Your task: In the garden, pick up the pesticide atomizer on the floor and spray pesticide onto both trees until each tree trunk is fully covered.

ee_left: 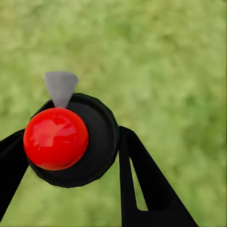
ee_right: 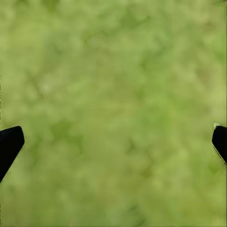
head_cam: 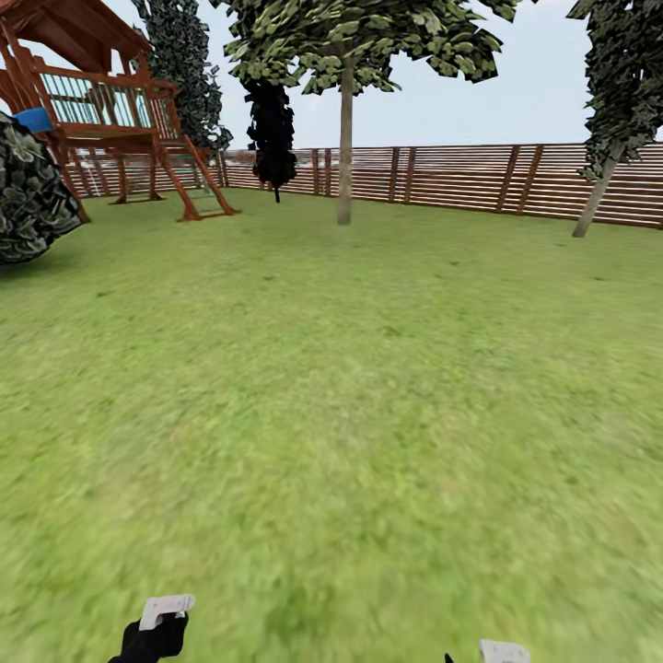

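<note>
In the left wrist view my left gripper (ee_left: 71, 158) is shut on the pesticide atomizer (ee_left: 90, 142), a round black body with a red ball cap and a grey nozzle, held above grass. The head view shows that hand (head_cam: 152, 633) low at the bottom edge. My right gripper (ee_right: 113, 142) is open over bare lawn, its black fingertips (ee_right: 9, 144) far apart. Two trees stand far ahead by the fence: one straight grey-beige tree trunk (head_cam: 345, 157) at centre, and a leaning tree trunk (head_cam: 597, 198) at the right.
A brown slat fence (head_cam: 460, 180) closes the back of the lawn (head_cam: 331, 387). A wooden play tower (head_cam: 110, 120) with a ladder stands at the back left, a dark leafy bush (head_cam: 28, 193) at the left edge, and a black-leaved tree (head_cam: 273, 129) by the fence.
</note>
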Tool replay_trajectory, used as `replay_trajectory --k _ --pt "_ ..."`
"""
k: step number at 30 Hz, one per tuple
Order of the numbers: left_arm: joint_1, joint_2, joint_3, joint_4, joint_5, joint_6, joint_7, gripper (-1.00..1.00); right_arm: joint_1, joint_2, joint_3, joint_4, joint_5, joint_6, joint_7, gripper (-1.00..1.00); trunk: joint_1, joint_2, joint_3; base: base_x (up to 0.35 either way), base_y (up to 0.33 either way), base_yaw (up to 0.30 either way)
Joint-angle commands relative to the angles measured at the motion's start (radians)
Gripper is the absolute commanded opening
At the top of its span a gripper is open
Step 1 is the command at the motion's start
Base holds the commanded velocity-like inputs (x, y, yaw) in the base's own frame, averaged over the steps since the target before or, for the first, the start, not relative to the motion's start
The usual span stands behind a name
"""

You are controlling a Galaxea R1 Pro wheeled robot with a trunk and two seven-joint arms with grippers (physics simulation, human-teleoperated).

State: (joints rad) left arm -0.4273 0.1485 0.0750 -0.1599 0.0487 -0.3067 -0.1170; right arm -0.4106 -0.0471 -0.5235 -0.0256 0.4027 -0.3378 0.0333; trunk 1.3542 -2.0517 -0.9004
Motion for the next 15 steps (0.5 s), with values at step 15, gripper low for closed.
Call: replay_trajectory --k 15 --pt "-0.001 -0.003 0.006 0.006 0.004 -0.002 -0.012 -1.0 -0.001 0.0 -0.009 0.001 0.005 -0.003 0.003 1.0 0.0 0.0 -0.001 0.339 0.0 0.0"
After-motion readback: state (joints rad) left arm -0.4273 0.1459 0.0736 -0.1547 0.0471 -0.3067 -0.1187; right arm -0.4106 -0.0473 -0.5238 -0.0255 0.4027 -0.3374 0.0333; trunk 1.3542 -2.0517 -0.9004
